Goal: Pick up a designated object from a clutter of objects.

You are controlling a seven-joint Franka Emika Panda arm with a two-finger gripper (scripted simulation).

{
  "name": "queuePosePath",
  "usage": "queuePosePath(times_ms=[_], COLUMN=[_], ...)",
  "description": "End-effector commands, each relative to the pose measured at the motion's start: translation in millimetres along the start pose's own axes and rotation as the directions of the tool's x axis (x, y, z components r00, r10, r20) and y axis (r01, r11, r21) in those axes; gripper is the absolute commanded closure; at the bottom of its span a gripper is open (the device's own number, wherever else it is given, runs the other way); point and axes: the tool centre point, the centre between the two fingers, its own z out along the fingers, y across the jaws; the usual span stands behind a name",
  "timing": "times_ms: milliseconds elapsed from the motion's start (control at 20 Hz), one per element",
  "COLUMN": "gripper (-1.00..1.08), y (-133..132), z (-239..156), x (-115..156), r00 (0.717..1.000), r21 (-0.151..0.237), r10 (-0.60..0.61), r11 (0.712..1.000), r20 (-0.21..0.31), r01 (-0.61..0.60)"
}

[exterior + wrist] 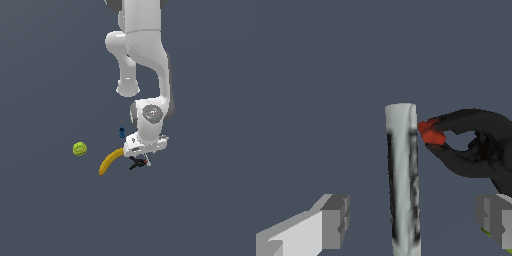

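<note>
Grey-white rod between the tool's spread fingers, untouched, black clamp just beside

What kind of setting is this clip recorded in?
Most likely a bare simulated test floor, not a real room: a flat, featureless dark grey-blue ground, a rendered white arm, and only small loose items on it: a banana, a tennis ball and a grey-white rod between the open gripper fingers.
</note>
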Motion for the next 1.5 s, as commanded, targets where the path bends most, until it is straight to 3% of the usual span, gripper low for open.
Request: queuePosePath(times_ms=[0,50,100,850,1450], gripper=[-0.92,-0.92,1.08,1.08,1.08], y=[-4.4,-4.4,-4.4,-2.0,20.3], z=[11.1,11.3,11.3,3.4,-69.1], x=[1.2,1.2,1.2,2.6,21.0], r00=[1.0,1.0,1.0,1.0,1.0], r21=[0.002,0.002,0.002,0.002,0.002], r10=[-0.012,-0.012,-0.012,-0.012,-0.012], r11=[1.0,1.0,1.0,1.0,1.0], r20=[0.003,0.003,0.003,0.003,0.003], r01=[0.012,0.012,0.012,0.012,0.012])
